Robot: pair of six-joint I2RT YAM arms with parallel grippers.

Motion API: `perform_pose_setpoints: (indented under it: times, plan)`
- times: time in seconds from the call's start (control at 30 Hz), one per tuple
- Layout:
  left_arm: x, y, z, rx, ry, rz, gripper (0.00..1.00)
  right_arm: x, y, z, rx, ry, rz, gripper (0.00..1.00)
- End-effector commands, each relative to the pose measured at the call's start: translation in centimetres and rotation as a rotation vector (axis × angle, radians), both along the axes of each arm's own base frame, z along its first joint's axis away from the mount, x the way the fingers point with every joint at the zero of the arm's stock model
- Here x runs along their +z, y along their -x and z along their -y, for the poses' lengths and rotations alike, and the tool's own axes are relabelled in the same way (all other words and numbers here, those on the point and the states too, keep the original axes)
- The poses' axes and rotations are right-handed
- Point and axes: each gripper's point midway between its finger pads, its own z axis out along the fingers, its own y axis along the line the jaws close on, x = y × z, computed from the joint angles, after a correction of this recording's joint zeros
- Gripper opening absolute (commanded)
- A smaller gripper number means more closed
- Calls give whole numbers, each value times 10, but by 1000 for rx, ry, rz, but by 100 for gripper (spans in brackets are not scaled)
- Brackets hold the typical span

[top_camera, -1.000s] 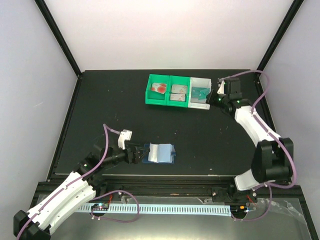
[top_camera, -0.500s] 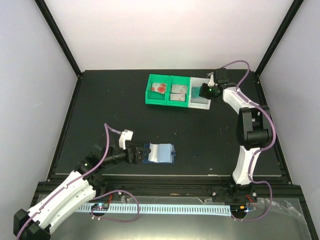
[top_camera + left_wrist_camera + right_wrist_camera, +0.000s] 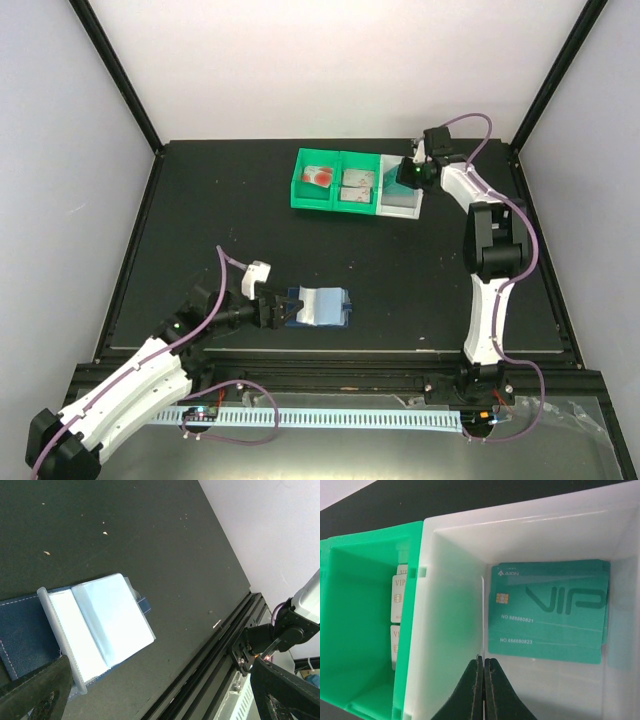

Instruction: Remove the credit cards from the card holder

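Far back on the black table [image 3: 200, 220] sits a row of three plastic trays [image 3: 297, 185], two green and one white. Well in front of it, leftward, the navy folding card holder [image 3: 318, 306] lies open, pale pockets up. The left gripper [image 3: 283, 309] there gapes wide, holding nothing. Over the row's white end hangs the right gripper [image 3: 483, 680], pinched shut on a thin card, above stacked teal plastic cards [image 3: 550, 610].
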Motion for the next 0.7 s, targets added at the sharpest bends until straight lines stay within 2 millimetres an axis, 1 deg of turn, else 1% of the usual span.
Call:
perform_pose_setpoints:
  times: [0.0, 0.1, 0.23, 0.3, 0.4, 0.53, 0.67]
  plan:
    - [20, -4, 3, -20, 10, 64, 99, 0, -8, -1, 19, -20, -2, 1]
    - [19, -5, 3, -14, 11, 61, 99, -6, -11, 4, 13, -10, -19, 1]
    - [16, -6, 4, -10, 14, 50, 99, -9, -15, 7, 6, 6, -26, 2]
    - [17, -7, 5, -10, 12, 49, 99, -11, -18, 7, 6, 8, -31, 3]
    - [19, -8, 5, -10, 9, 51, 99, -16, -22, 12, -15, 35, -47, 7]
    - [20, -9, 5, -7, 8, 45, 99, -14, -28, 16, -34, 53, -36, 9]
    - [19, -8, 5, -3, 7, 31, 99, -8, -33, 19, -50, 62, -19, 10]
